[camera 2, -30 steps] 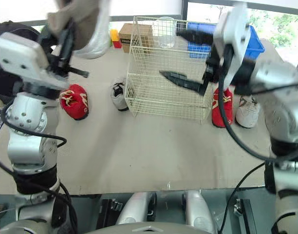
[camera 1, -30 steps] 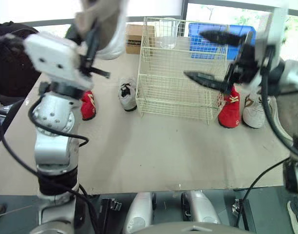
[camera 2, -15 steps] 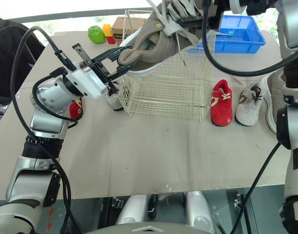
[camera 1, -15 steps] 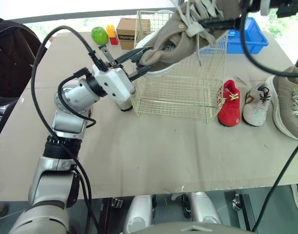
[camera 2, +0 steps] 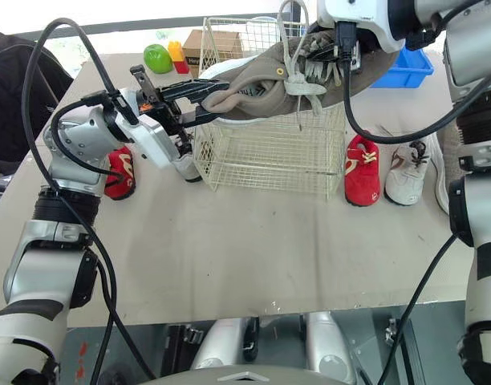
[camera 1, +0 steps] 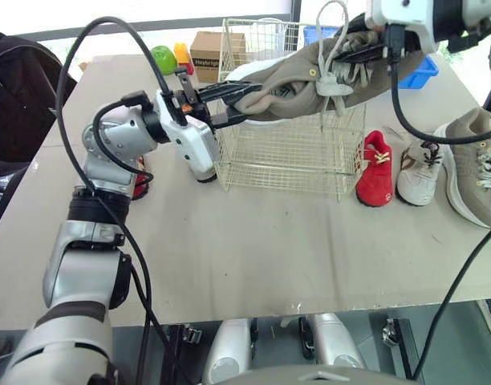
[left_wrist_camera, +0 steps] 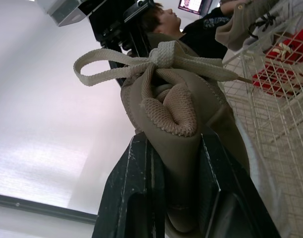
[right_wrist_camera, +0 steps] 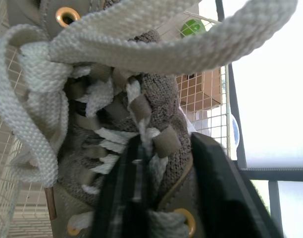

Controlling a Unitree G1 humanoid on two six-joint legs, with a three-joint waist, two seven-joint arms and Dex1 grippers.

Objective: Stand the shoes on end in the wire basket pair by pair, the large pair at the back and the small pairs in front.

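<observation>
The large tan shoe [camera 1: 298,80] lies sideways over the open top of the wire basket [camera 1: 286,156]. Its heel is pinched tight in the left gripper [camera 1: 249,98], its laced upper clamped in the right gripper [camera 1: 362,52]. Below the right gripper, beside the basket, stand a red shoe [camera 1: 375,170], a white shoe [camera 1: 418,170] and the other tan shoe [camera 1: 474,172].

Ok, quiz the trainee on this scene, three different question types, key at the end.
1. True or false: the left tool and right tool grip the same tan shoe.
2. The small shoe nearest the wire basket on the robot's right is: A white; B red; C tan.
3. How many shoes lie on the table to the robot's right of the basket?
Key: 1 true; 2 B; 3 three.
</observation>
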